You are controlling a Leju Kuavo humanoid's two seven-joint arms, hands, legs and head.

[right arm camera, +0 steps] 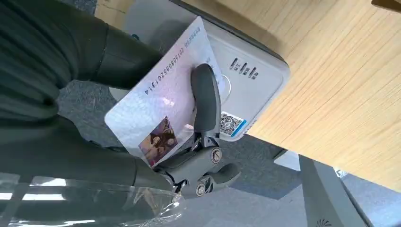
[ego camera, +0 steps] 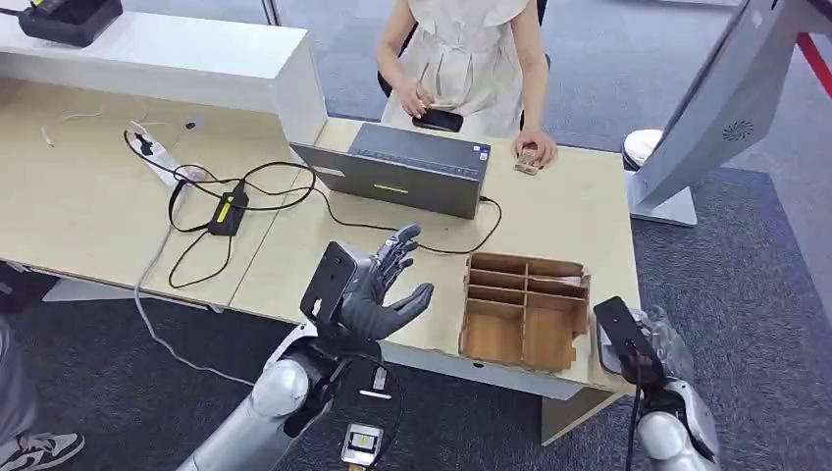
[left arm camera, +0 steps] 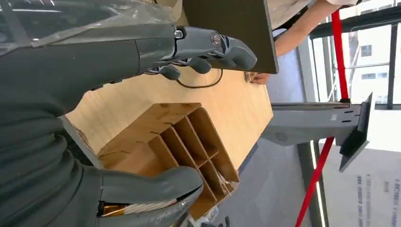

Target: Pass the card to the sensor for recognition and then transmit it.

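Right wrist view — card (right arm camera: pixel 156 111) under right-hand fingers (right arm camera: pixel 206 97), half-hiding sensor (right arm camera: pixel 246 80); left fingers (ego camera: pixel 392 257) spread, empty.

Open bench (ego camera: pixel 589 211): bare wood is seen between laptop (ego camera: pixel 402 172) and wooden organizer (ego camera: pixel 525 309).
Obstructions: a black cable (ego camera: pixel 294 191) (looped) is laid left of the laptop; a person's hand (ego camera: pixel 535 152) is rested beyond.

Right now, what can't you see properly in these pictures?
- Card, right wrist view: a finger covers its middle; the print other than the long number is too small to read.
- Sensor, right wrist view: partly hidden behind the card.
- Right hand, head view: hidden behind its wrist camera.
- Laptop screen, head view: faces away.
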